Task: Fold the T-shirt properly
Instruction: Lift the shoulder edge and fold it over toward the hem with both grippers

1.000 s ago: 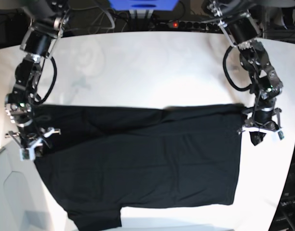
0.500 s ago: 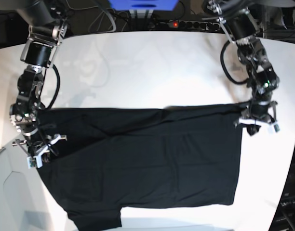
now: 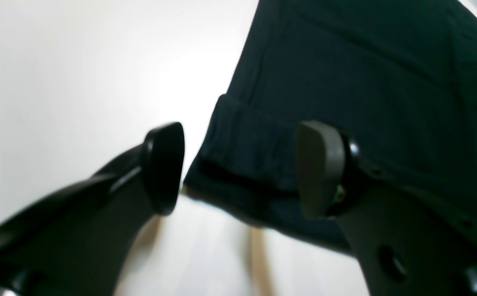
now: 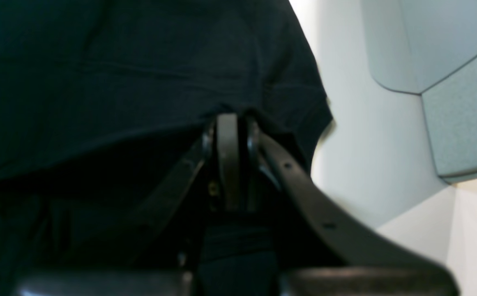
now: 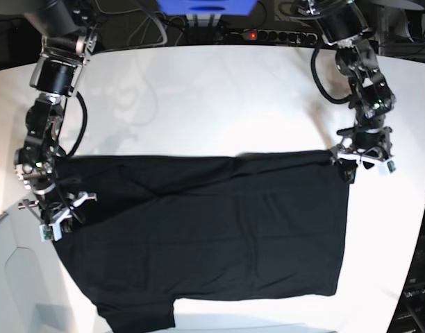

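Two grippers, one T-shirt [image 5: 205, 236] spread flat on the table [image 5: 219, 97].
Left gripper [image 3: 238, 168] hangs open over the hemmed corner; right gripper [image 4: 230, 160] pinches the opposite edge, probably keeping the fold taut.

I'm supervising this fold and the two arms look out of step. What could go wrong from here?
1. The left gripper stands open over the T-shirt corner while the right gripper is shut on the opposite edge; a pull from that side alone could drag or skew the cloth.
2. The hem under the left gripper is doubled over, and that crease could be carried into the fold.
3. A sleeve lies close to the near edge of the table and might slip off.
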`<state>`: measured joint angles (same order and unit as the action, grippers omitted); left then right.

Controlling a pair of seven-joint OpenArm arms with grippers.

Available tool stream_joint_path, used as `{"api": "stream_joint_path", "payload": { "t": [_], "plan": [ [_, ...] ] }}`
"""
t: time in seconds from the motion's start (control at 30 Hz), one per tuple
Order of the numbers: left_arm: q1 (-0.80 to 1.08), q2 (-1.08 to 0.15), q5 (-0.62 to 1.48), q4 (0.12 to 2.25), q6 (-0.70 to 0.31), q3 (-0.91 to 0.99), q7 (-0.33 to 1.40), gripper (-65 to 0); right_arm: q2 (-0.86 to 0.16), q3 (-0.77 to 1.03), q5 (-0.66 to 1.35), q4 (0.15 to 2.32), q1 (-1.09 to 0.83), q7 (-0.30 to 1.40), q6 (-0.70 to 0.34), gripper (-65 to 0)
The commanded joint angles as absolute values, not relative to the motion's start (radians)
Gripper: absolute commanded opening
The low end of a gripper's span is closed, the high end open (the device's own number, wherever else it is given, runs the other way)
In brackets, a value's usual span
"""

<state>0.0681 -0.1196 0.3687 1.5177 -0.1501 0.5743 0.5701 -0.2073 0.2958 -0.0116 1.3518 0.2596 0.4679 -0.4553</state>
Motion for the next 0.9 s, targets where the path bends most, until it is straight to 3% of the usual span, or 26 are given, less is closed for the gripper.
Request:
{"api": "stream_joint_path", "payload": {
  "t": [0.0,0.23,0.53,0.67,0.87],
  "plan": [
    [0.048,-0.130,0.375,1.518,-0.151,0.575,0.550,-23.9,-0.219,0.298,-0.001,1.369,0.282,0.441,-0.452,-65.0],
    [0.042,-0.130,0.377,1.471,-0.156,0.575,0.547,-24.4,-0.220,0.298,-0.001,1.369,0.282,0.443,-0.452,-65.0],
    [0.007,-0.130,0.377,1.463,-0.157,0.573,0.552,-48.5,-0.219,0.298,-0.001,1.369,0.282,0.443,-0.452,-65.0],
    [-0.002,-0.131,0.374,1.440,-0.150,0.532,0.553,-64.9,-0.219,0.298,-0.001,1.369,0.282,0.443,-0.452,-65.0],
    [0.001,-0.131,0.377,1.449,-0.150,0.530,0.553,-64.8,-0.219,0.297,-0.001,1.369,0.283,0.443,-0.452,-65.0]
  ]
}}
